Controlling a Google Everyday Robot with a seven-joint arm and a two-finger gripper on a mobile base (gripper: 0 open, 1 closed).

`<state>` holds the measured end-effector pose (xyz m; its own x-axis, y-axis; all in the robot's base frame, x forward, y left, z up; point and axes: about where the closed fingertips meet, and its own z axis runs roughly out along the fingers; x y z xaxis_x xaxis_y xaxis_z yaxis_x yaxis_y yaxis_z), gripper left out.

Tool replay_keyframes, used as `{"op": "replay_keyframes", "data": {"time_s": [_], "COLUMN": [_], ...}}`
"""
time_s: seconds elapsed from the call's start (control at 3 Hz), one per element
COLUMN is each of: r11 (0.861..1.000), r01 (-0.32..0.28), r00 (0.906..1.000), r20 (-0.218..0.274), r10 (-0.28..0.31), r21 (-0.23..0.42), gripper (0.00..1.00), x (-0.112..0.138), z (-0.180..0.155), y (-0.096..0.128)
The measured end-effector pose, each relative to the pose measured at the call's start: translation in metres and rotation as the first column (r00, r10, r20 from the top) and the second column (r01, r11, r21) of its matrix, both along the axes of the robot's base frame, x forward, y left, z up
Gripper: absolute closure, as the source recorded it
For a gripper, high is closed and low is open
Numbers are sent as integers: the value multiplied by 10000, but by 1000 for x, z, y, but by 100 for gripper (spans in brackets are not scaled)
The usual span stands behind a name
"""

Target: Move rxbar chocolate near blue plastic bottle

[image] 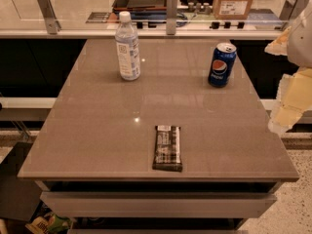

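The rxbar chocolate (168, 147) lies flat near the front edge of the grey table (97, 130), a dark wrapper with white bands. The blue plastic bottle (127, 46) stands upright at the back left, clear with a white cap and pale label. My gripper (288, 101) is at the right edge of the view, a white and pale yellow shape partly cut off, beyond the table's right side. It is well apart from the bar and the bottle and holds nothing that I can see.
A blue Pepsi can (222, 65) stands upright at the back right of the table. A counter with a glass screen and metal posts (171, 13) runs behind the table. A cardboard box (234, 0) sits beyond it.
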<state>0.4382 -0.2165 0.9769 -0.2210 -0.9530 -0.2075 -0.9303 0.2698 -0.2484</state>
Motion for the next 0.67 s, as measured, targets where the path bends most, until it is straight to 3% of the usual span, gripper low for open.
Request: {"op": "replay_keyframes", "data": {"time_s": [0.33,0.67], "r11": [10000,9976], "r01": [0,651], "r00": [10000,9978], "r20": [0,-116], "r10": [0,-649], "r21": [0,235], "gripper": [0,0], "x": [0,-1], "z": [0,-2], "y": [0,4]}}
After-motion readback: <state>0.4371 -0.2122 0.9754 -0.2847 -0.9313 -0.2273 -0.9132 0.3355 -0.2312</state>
